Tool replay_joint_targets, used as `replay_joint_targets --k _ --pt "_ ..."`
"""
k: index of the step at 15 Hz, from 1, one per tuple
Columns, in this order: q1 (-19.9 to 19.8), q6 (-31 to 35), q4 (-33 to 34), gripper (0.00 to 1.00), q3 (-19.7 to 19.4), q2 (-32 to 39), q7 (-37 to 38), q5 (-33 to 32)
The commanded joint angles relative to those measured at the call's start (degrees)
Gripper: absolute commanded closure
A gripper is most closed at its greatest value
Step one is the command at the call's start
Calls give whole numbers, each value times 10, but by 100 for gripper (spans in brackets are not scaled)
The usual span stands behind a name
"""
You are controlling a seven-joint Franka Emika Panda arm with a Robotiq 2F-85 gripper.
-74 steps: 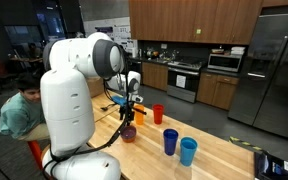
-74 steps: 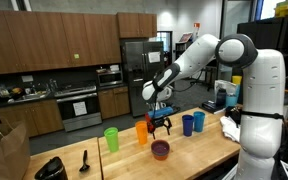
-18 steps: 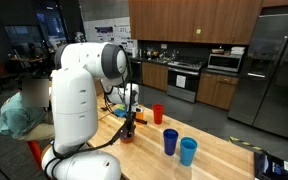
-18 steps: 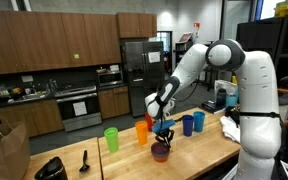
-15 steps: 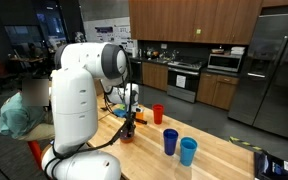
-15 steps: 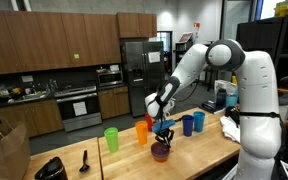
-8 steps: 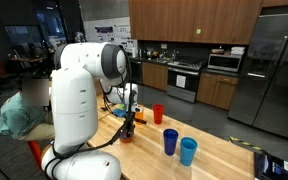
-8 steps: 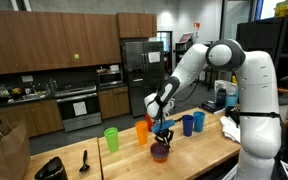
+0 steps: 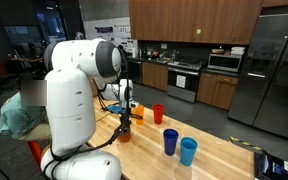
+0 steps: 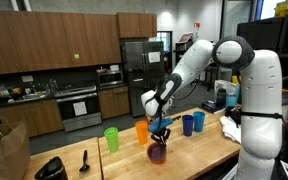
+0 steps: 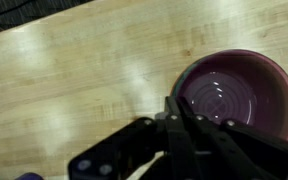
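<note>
Gripper [image 10: 159, 134] is seen clenched, jaws shut tight, w/ tips set at the rim of a purple bowl [image 10: 158, 152]. Whether the rim is pinched can't be told. In the wrist view, gripper [image 11: 173, 101] is met at the bowl's [image 11: 239, 95] edge. The bowl is sat on a wooden table [image 10: 199, 150]. An orange cup [image 10: 141, 131] is stood just beside the bowl, a green cup [image 10: 111, 138] beyond that. Two blue cups [image 10: 188, 124] are placed near the bowl's opp. side.

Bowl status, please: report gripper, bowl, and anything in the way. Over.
Gripper shut, tips at bowl rim; grip unclear. Bowl tipped on table, empty. Orange cup close beside, not blocking.
</note>
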Motion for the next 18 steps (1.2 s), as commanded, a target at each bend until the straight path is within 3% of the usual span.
replay_joint_targets --k 1,7,8,10,17,18 --pt "2 13 -32 99 13 -56 -11 12" --pt "1 13 -48 99 29 -84 -6 11" --pt "1 12 -53 70 30 -91 7 0" --pt "0 44 -70 65 29 -95 49 -30" --pt "-26 141 -124 19 11 -67 130 -66" --pt "-30 150 -128 17 8 -61 136 -68"
